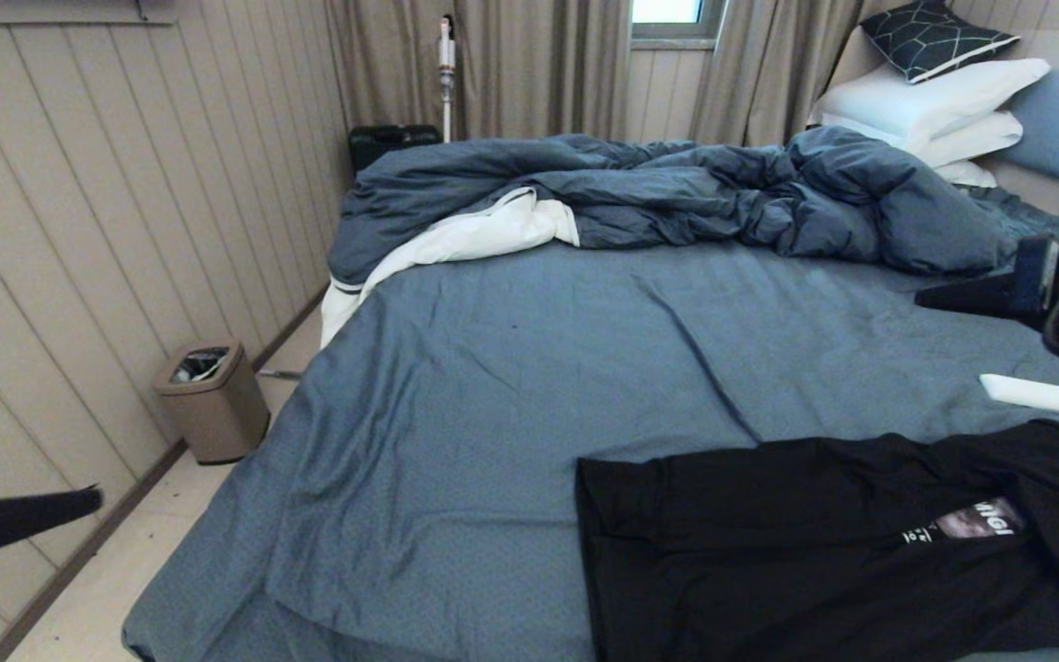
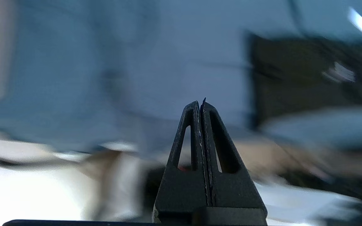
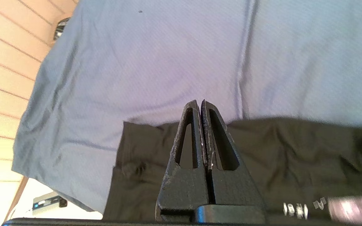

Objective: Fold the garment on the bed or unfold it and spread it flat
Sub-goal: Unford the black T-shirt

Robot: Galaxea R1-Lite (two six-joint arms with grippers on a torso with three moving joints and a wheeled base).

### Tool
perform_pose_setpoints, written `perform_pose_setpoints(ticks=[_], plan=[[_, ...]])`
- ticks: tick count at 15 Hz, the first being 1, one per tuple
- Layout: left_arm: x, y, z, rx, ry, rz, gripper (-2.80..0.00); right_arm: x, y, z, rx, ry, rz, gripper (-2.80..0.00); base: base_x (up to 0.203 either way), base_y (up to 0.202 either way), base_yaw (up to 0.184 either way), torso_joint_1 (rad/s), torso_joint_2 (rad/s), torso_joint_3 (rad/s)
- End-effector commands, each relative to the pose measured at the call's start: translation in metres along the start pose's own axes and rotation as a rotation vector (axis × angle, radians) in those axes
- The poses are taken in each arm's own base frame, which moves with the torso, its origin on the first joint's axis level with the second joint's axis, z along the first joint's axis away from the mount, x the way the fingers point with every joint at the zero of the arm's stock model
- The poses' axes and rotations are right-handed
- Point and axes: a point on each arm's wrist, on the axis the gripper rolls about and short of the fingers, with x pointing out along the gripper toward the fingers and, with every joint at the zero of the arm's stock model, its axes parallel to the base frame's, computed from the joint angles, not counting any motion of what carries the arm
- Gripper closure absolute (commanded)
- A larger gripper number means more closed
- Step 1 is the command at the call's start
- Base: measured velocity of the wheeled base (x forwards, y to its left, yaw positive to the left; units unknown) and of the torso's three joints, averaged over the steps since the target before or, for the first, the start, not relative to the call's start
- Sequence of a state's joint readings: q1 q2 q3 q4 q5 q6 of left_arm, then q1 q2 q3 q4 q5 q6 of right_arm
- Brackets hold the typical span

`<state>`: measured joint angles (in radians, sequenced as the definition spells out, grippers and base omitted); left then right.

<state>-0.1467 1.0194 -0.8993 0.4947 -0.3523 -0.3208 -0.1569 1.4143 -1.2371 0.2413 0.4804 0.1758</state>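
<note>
The black T-shirt (image 1: 851, 542) lies partly folded at the near right of the bed (image 1: 493, 368), its long axis running three to nine o'clock. The right gripper (image 3: 200, 103), fingers pressed together and empty, hovers above its far edge, the one toward the duvet. The left gripper (image 2: 200, 103), also closed and empty, is off at nine o'clock beyond the bedside.

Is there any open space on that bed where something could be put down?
Yes. The widest bare stretch of sheet runs between the rumpled duvet at the far side and the black T-shirt at the near right. The strip along the bed's left edge, beside the wall, is bare too. The right side is crowded: pillows, a white strip and the shirt.
</note>
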Motion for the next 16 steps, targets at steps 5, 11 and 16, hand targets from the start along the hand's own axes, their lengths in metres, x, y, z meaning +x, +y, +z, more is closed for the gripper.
perform_pose_setpoints(ticks=[5, 11, 16], plan=[[0.174, -0.108, 0.016, 0.009, 0.608, -0.230, 0.00, 0.046, -0.015, 0.023, 0.009, 0.023, 0.015, 0.00, 0.000, 0.000, 0.000, 0.000, 0.00, 0.000], [0.249, -0.200, -0.057, 0.167, 0.755, -0.248, -2.80, 0.066, -0.024, 0.033, 0.007, 0.021, 0.010, 0.00, 0.000, 0.000, 0.000, 0.000, 0.00, 0.000], [0.285, -0.228, -0.085, 0.134, 0.691, -0.118, -2.80, 0.073, -0.029, 0.032, 0.013, 0.033, 0.004, 0.00, 0.000, 0.000, 0.000, 0.000, 0.00, 0.000]])
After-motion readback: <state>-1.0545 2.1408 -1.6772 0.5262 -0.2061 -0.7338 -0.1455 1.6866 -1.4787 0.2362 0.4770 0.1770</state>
